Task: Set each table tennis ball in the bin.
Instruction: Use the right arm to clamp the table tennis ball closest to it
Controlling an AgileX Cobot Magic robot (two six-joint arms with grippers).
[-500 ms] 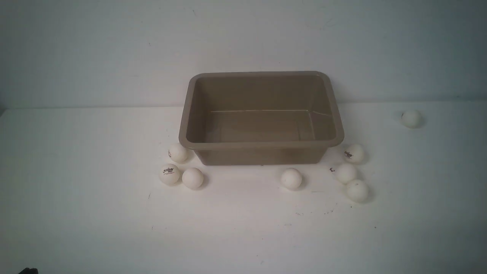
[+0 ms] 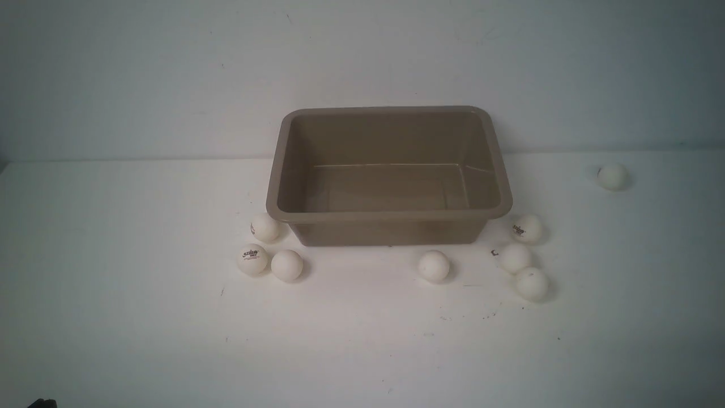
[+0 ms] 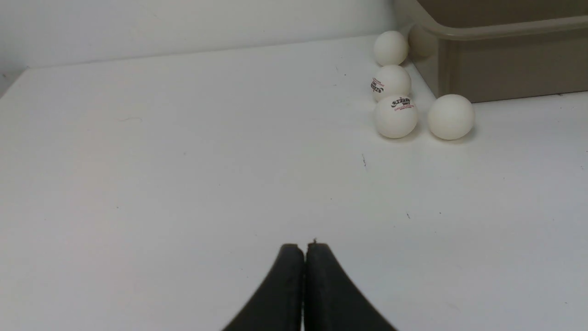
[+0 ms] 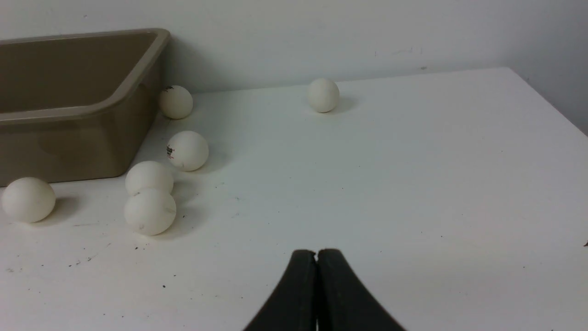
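The taupe bin stands at the middle back of the white table, with nothing inside it. Several white table tennis balls lie around it. Three sit by its left front corner, one lies before its front wall, three cluster at its right front corner, and one lies far right. My left gripper is shut and holds nothing, well short of the left balls. My right gripper is shut too, holding nothing, away from the right balls. Only a tip of my left gripper shows in the front view.
A pale wall rises right behind the bin. The table's right edge shows in the right wrist view. Small dark specks dot the table in front of the right cluster of balls.
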